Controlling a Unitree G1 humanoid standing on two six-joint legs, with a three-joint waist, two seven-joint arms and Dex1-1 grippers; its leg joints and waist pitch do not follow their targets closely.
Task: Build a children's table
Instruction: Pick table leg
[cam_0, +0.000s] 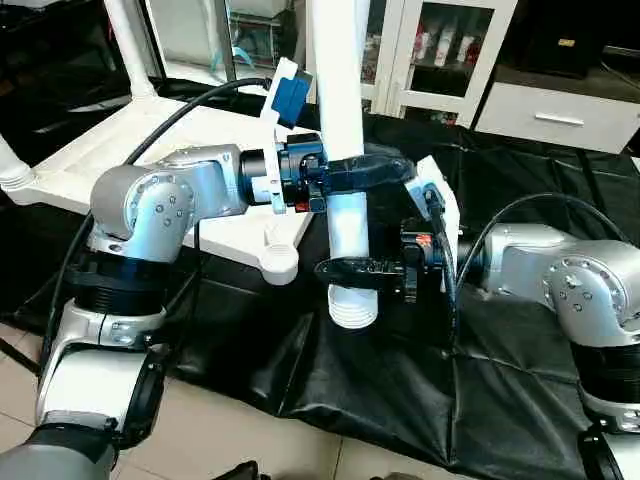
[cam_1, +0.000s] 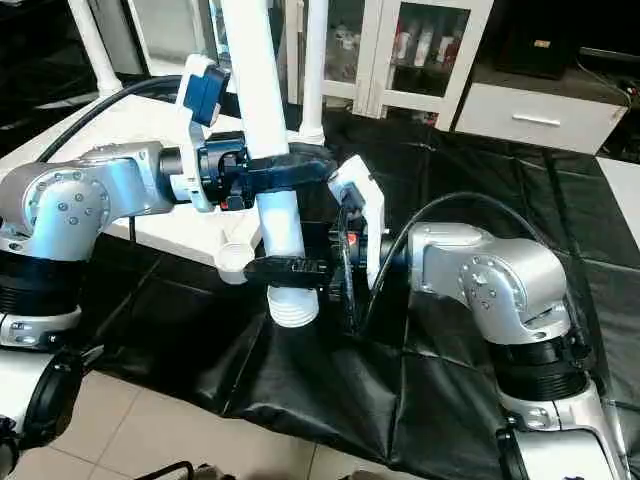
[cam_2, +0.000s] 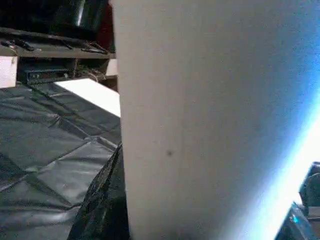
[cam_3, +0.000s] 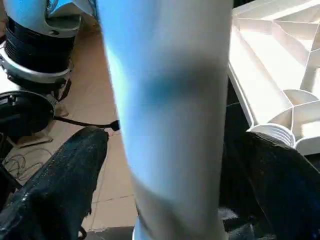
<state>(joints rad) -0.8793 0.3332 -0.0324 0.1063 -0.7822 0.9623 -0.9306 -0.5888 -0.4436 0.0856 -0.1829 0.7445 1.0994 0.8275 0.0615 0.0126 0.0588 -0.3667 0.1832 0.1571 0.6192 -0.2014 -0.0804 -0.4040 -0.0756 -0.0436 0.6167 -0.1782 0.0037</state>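
Black cloth (cam_0: 520, 200) holds the top (cam_0: 150, 150) with three legs (cam_0: 128, 45) in; left claw (cam_0: 365, 172) grips the last leg (cam_0: 338, 100) upright, right claw (cam_0: 365, 270) wide around it.

Beige tiled floor (cam_0: 250, 420); white glass-door cabinet (cam_0: 450, 50) behind, contents possibly bottles.

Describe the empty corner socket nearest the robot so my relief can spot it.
Find the white tabletop lying upside down on the black-covered table. Its near corner by the left gripper ends in a round socket. Unlike the far corners, no leg stands in it.
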